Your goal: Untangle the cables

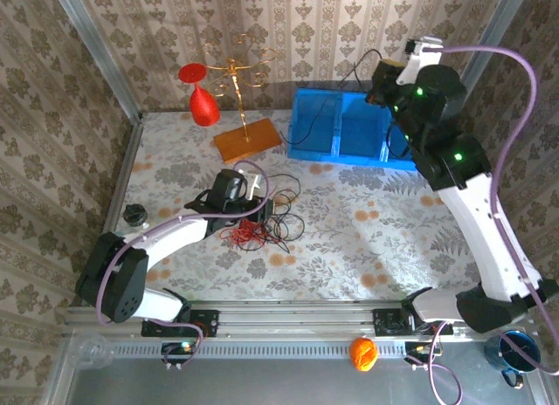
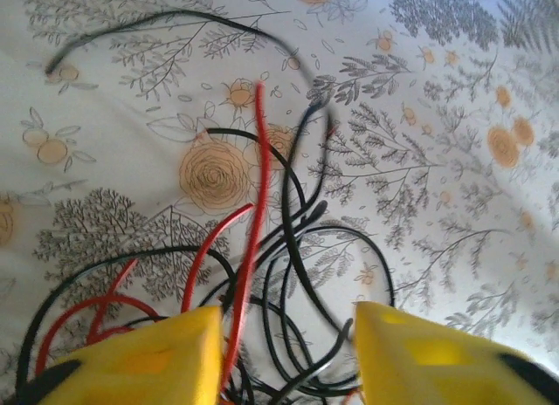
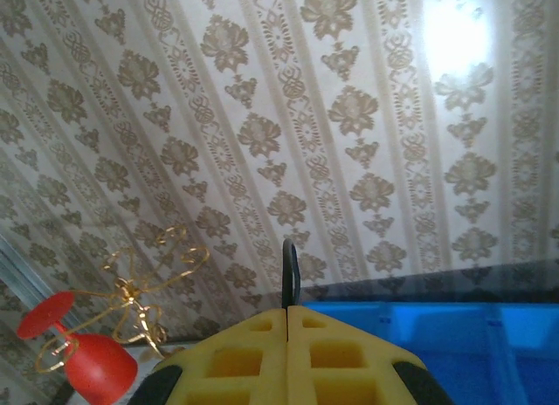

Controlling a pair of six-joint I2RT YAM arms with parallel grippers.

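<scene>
Left fingers [image 2: 148,357] flank tangled cables [image 2: 262,230], blue bin [image 1: 358,152] beyond.

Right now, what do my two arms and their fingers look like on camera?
The left arm and right arm match: white link shells, black joints, a lilac hose along each. Green lights glow on the right arm's joints. The left fingers and right fingers are blocky yellow with black bases; the right ones show square recesses.

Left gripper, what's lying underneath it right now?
Under the left gripper, red and black cables loop across the flowered table. Its yellow fingers cover the nearest part of the tangle, so what lies there can't be seen.
</scene>
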